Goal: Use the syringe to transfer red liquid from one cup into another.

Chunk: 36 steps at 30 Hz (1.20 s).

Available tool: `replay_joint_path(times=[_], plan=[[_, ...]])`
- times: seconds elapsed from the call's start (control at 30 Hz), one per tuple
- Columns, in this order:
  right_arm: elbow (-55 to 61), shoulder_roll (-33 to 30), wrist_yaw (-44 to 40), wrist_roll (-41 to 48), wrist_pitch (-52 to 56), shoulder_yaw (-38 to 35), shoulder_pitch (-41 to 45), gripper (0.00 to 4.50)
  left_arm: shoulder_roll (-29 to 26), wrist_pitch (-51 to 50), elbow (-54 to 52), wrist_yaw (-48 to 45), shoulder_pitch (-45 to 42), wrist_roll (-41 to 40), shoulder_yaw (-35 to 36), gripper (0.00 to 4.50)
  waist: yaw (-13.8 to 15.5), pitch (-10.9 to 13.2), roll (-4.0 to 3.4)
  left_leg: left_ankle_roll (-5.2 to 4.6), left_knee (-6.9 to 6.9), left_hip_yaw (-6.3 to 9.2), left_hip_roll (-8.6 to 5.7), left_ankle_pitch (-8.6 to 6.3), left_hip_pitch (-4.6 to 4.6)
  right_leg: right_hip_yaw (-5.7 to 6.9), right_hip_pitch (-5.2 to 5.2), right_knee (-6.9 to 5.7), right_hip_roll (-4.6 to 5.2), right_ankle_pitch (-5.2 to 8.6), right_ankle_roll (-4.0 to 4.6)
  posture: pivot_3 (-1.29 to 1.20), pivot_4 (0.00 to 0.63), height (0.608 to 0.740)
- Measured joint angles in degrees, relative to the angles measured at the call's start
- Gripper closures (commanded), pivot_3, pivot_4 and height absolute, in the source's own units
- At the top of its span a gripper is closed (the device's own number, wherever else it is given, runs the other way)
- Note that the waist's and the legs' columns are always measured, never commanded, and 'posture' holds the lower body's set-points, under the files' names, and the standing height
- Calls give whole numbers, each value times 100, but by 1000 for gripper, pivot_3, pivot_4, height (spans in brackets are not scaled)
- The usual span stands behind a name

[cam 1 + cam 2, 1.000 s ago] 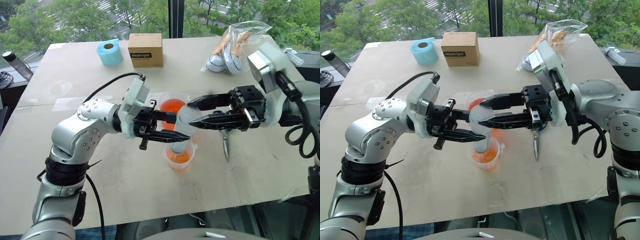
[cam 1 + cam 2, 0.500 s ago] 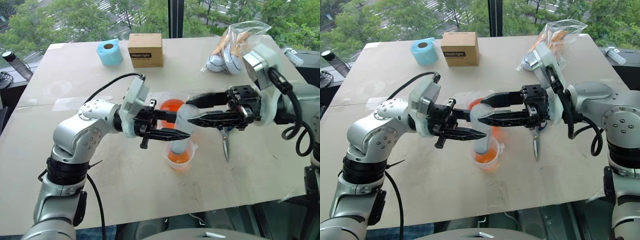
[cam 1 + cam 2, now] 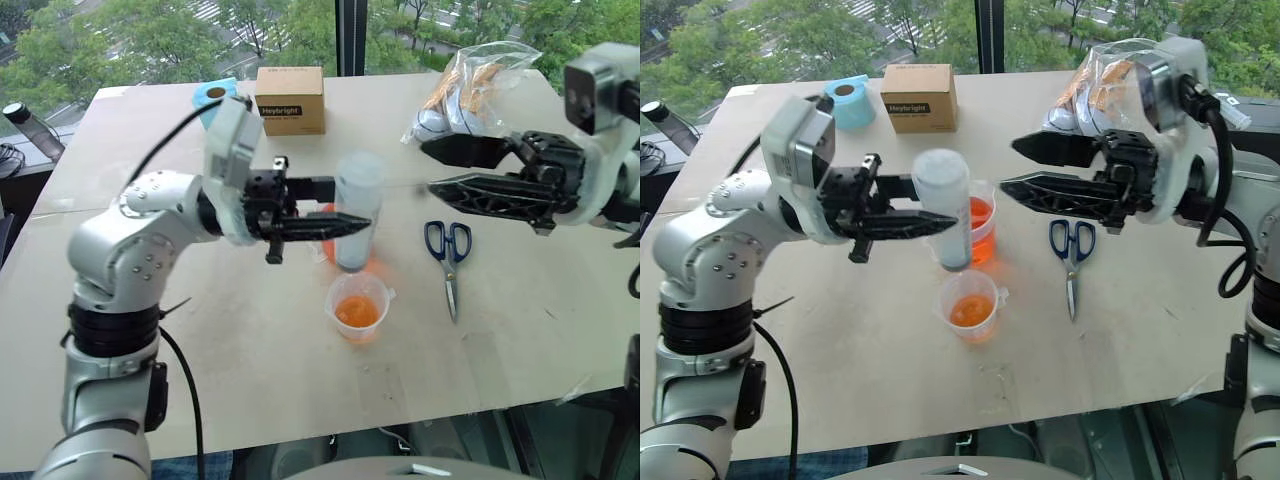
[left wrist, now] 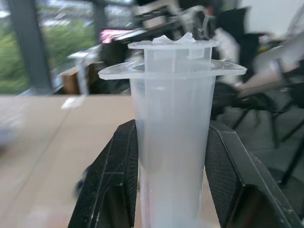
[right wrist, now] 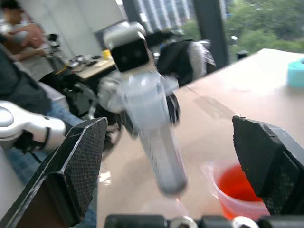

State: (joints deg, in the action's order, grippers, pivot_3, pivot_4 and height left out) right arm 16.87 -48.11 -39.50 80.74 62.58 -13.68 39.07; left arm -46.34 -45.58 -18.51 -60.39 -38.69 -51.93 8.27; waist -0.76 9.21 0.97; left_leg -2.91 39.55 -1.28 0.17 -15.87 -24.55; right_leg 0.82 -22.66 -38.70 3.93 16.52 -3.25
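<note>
My left gripper (image 3: pixel 350 205) is shut on the syringe (image 3: pixel 357 208), gripping the clear barrel mid-way and holding it upright with the flanged end (image 4: pixel 172 71) on top. The barrel's lower end hangs above the table, just behind the smaller cup (image 3: pixel 358 305), which holds a little red liquid (image 3: pixel 357 313). The larger cup (image 3: pixel 982 228), with more red liquid, stands behind the syringe and is partly hidden by it. To the right of the syringe and apart from it, my right gripper (image 3: pixel 428 167) is open, its fingers (image 5: pixel 71 166) pointing at the barrel (image 5: pixel 156 137).
Blue-handled scissors (image 3: pixel 447 250) lie right of the cups. At the table's far side are a blue tape roll (image 3: pixel 850 98), a brown cardboard box (image 3: pixel 291 98) and a plastic bag (image 3: pixel 470 85). A dark bottle (image 3: pixel 30 125) sits off the table's left edge.
My right gripper has opened, let go of the syringe and drawn back to the right. My left gripper has lifted the syringe up out of the smaller cup.
</note>
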Motion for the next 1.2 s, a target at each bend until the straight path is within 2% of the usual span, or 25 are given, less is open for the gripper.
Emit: replay_joint_path(times=[0.1, 0.17, 0.3, 0.4, 0.47, 0.6, 0.7, 0.73, 0.8, 0.87, 0.93, 1.1, 1.2], plan=[[-116, -325, -16, -194, 62, -238, -596, 65, -835, -659, 401, 371, 4, -24, 602, 2972, -22, 0, -2, 0, -8, -11, 0, 0, 7, -2, -2, 1, -10, 0, 0, 0, 150, 740], [-99, -461, -41, -200, 100, -373, -892, 65, -1472, -901, 444, 257, 525, -28, 958, 2972, -47, 0, -3, 0, -21, -23, 1, 0, 17, -7, -1, 4, -12, 0, 0, 0, 150, 740], [-74, -790, -171, -315, 197, -618, -1543, 65, -1936, -1258, 723, 208, 1506, 133, 1443, 2972, 14, 0, -3, 0, -22, -19, 4, 0, 25, -5, 7, 30, 0, 1, 1, 0, 150, 740], [195, -1112, -499, -1100, -92, -524, -2341, 65, -2032, -1306, 794, 413, 2267, 506, 1527, 2972, 68, 0, -4, -2, -24, -18, 4, -1, 43, -11, 30, 44, 4, 1, 1, 0, 150, 740], [248, -1168, -981, -2280, -993, -196, -3082, 65, -1914, -1269, 930, 704, 2687, 980, 1152, 2972, 94, 0, -4, -3, -29, -18, 4, -3, 67, -12, 60, 62, 3, 1, 0, 0, 150, 740], [233, -1137, -1298, -2886, -1537, -24, -3335, 65, -1663, -1201, 1122, 954, 2577, 1193, 903, 2972, 117, 2, -2, -4, -28, -16, 4, -3, 80, -14, 72, 60, 3, 0, 0, 0, 150, 740], [98, -861, -1570, -3539, -2316, 28, -3615, 65, -1289, -1071, 1375, 1254, 2266, 1520, 466, 2972, 145, -3, -7, -1, -30, -12, 4, -2, 87, -10, 82, 60, 1, 0, 0, 0, 150, 740], [27, -761, -1598, -3716, -2492, 55, -3680, 0, -1165, -1027, 1406, 1328, 2220, 1599, 339, 2102, 146, -3, -8, -1, -30, -12, 4, -2, 86, -12, 82, 60, 2, 0, 0, 0, 150, 740], [-20, -666, -1613, -3978, -2744, 63, -3852, 0, -966, -859, 1508, 1467, 2146, 1818, 177, 1492, 142, -3, -8, -1, -30, -12, 4, -2, 85, -13, 82, 62, 3, 0, 0, 0, 150, 740], [-69, -523, -1611, -4078, -2878, 40, -3980, 0, -818, -529, 1565, 1562, 2113, 1982, 183, 665, 134, 0, 0, -1, -30, -11, 6, -2, 82, -12, 81, 64, 2, 0, 1, 0, 150, 740], [-107, -368, -1611, -4124, -2986, -63, -4115, 0, -685, -53, 1494, 1555, 2105, 2022, 432, 60, 140, 0, 0, 0, -29, -11, 6, -2, 81, -10, 82, 69, 7, 0, 1, 0, 150, 740], [-93, -62, -1614, -4345, -3448, -285, -4618, 0, -436, 218, 628, 1459, 2562, 1635, 1319, 60, 145, -3, -5, 0, -32, -9, 6, -2, 82, -10, 86, 75, 13, 0, 1, 0, 150, 740], [-102, 215, -1498, -4675, -3795, -297, -5018, 0, -86, 148, -313, 1466, 3372, 1189, 1714, 60, 130, -6, -8, 1, -33, -8, 7, -3, 86, -12, 90, 75, 17, 0, 1, 0, 150, 740]])
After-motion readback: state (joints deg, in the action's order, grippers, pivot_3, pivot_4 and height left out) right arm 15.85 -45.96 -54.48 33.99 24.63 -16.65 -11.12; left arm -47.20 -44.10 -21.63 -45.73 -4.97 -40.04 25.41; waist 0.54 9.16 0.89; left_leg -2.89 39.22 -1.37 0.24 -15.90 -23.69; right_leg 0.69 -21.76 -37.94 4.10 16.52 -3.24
